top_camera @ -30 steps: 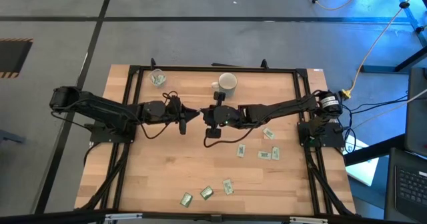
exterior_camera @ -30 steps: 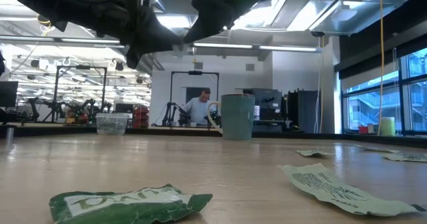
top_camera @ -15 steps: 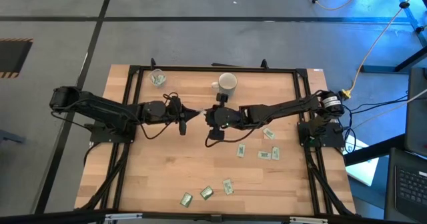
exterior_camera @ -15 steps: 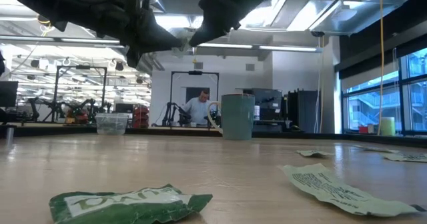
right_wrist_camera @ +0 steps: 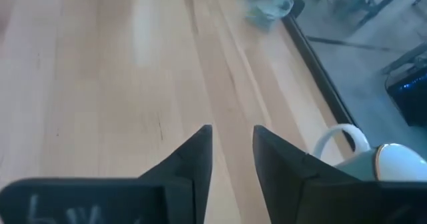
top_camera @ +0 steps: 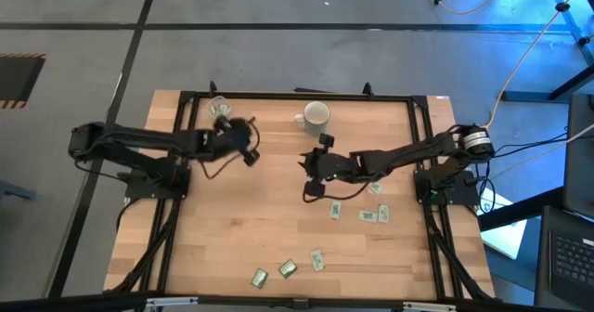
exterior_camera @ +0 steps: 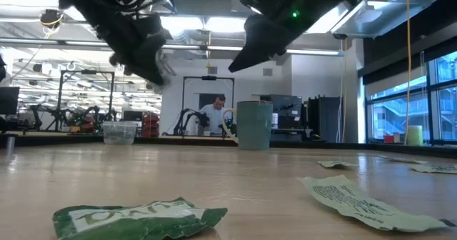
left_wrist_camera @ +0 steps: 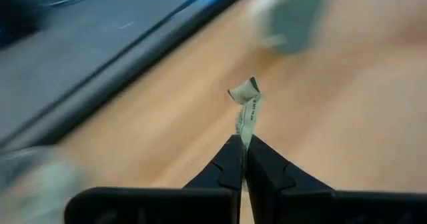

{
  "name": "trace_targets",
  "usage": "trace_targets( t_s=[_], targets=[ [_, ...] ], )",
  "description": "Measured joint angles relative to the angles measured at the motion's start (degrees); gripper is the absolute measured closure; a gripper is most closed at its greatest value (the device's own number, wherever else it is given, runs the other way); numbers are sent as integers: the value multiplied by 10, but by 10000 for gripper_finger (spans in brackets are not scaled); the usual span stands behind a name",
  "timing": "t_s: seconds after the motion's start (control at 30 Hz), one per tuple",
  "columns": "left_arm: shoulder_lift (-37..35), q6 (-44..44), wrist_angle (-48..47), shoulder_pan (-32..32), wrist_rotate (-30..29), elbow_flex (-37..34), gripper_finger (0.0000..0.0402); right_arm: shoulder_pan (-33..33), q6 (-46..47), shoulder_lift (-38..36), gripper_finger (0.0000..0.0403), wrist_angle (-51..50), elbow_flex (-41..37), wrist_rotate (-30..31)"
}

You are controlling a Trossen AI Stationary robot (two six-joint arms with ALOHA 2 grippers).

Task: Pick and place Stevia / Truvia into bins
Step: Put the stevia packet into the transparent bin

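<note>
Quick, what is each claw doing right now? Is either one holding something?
Left claw: closed, pinching a sachet.
Right claw: open, holding nothing.

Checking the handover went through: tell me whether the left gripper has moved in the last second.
Yes. In the high view the left gripper, shut on a sachet, has swung from mid-table toward the clear cup at the far edge.

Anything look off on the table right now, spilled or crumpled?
Nothing spilled. One green packet at the near edge looks crumpled rather than flat. The left end effector pinches a sachet whose free tip is curled.
</note>
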Motion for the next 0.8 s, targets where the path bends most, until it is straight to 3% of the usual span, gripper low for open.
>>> trace_targets(
  t_s=[0.13, 0.2, 0.47, 0.8],
  targets=[
    [2, -20, -150, 77, -47, 60, 397, -3, -9, -1, 291, 41, -17, 0],
    [2, -23, -178, 123, -53, 72, 398, -5, -16, -1, 291, 50, -23, 0],
    [28, -3, -182, 284, -32, 75, 398, -11, -18, -1, 292, 53, -24, 0],
    [144, 21, -154, 362, -26, 75, 398, -11, -19, -1, 292, 52, -24, 0]
  ],
)
